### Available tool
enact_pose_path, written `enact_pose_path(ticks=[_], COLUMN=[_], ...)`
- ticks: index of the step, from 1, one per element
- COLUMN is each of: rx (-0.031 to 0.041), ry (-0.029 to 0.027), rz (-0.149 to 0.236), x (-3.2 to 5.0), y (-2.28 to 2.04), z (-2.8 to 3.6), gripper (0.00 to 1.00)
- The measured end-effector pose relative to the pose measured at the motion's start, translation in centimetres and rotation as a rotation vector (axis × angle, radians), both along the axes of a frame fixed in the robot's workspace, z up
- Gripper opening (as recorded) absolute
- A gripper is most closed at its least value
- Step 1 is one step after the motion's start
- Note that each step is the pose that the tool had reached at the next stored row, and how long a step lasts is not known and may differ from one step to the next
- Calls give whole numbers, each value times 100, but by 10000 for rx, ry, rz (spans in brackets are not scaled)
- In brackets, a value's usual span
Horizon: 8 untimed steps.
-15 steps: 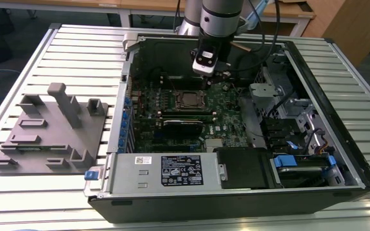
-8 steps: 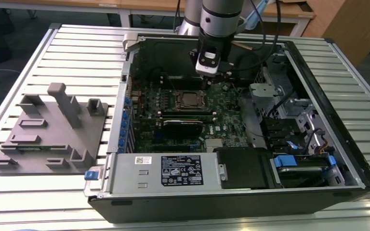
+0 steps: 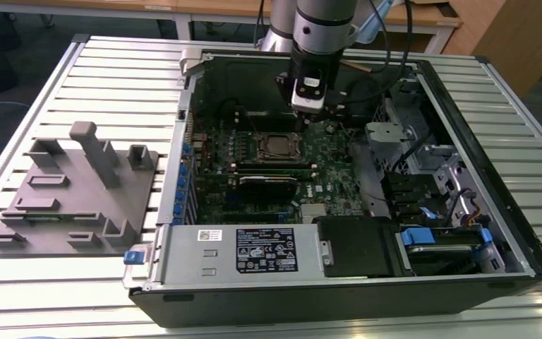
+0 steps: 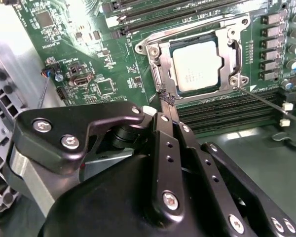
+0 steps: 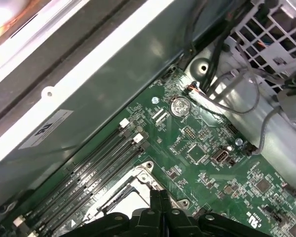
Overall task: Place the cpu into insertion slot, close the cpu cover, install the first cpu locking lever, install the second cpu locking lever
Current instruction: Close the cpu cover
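Note:
The cpu (image 4: 195, 63), a grey-silver square, lies in the insertion slot (image 4: 205, 94) on the green motherboard (image 4: 96, 59). The cpu cover (image 4: 233, 45), a metal frame, lies flat around the chip, which shows through its window. My gripper (image 4: 166, 97) is shut with its fingertips pressed together, right at the socket's edge beside the cover's side bar. A thin metal lever (image 4: 271, 104) sticks out from one socket corner over the memory slots. In the exterior view the gripper (image 3: 302, 121) hangs just behind the socket (image 3: 276, 145). In the first wrist view the shut fingers (image 5: 160, 200) stand over the socket frame (image 5: 138, 180).
The open computer case (image 3: 346, 282) lies on a slatted table. A black expansion card (image 3: 269, 182) sits in front of the socket, and drive bays with cables (image 3: 422, 162) are on the exterior view's right. A grey fixture block (image 3: 73, 191) stands on the exterior view's left.

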<state>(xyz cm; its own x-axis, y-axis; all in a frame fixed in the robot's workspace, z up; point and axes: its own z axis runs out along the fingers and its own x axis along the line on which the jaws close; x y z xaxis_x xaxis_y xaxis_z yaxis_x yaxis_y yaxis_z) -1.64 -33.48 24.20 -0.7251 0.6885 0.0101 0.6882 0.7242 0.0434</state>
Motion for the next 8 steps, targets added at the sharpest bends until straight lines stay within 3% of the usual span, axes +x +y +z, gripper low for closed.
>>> enact_pose_path(ticks=[8], rx=[0], ry=[0], rz=[725], x=[0], y=[0], z=[0], gripper=[11])
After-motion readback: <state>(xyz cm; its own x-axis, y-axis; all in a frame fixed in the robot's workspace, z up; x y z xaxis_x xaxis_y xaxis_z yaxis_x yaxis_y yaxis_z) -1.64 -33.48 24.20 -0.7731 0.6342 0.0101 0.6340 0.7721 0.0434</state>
